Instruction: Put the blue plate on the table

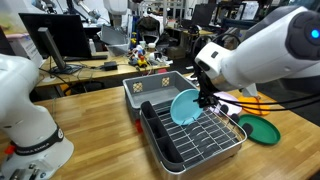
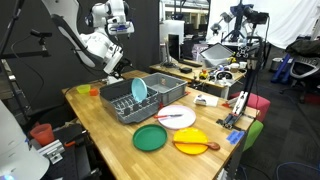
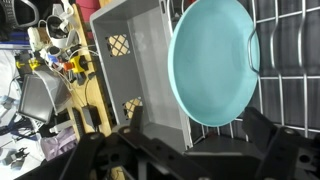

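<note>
The blue plate stands on edge in the wire dish rack beside the grey bin; it also shows in an exterior view and fills the upper part of the wrist view. My gripper hovers right beside the plate, over the rack. In the wrist view the gripper is open, its dark fingers spread to either side just short of the plate's edge. It holds nothing. The wooden table carries the bin.
The grey bin beside the wire rack sits mid-table. A dark green plate, an orange plate and a white plate lie on the table beside it. Clutter lines the far edge.
</note>
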You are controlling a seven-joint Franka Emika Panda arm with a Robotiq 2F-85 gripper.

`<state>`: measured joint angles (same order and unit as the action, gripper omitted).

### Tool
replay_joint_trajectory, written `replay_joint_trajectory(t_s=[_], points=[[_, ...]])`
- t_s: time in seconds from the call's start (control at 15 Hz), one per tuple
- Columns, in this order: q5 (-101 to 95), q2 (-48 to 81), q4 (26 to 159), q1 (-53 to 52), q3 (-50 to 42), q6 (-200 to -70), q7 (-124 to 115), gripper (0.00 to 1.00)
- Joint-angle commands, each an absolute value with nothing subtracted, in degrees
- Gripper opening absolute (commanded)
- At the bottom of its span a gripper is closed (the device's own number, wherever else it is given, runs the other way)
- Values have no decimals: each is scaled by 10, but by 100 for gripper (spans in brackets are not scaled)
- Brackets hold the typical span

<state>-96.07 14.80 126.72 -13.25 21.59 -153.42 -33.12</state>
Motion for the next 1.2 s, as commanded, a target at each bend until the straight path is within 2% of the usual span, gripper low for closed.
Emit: replay_joint_trajectory(t_s=[0.0, 1.13], points=[[-997, 186, 1240, -141, 213, -1511, -344, 100], [-1028, 202, 1219, -152, 188, -1462, -349, 100]])
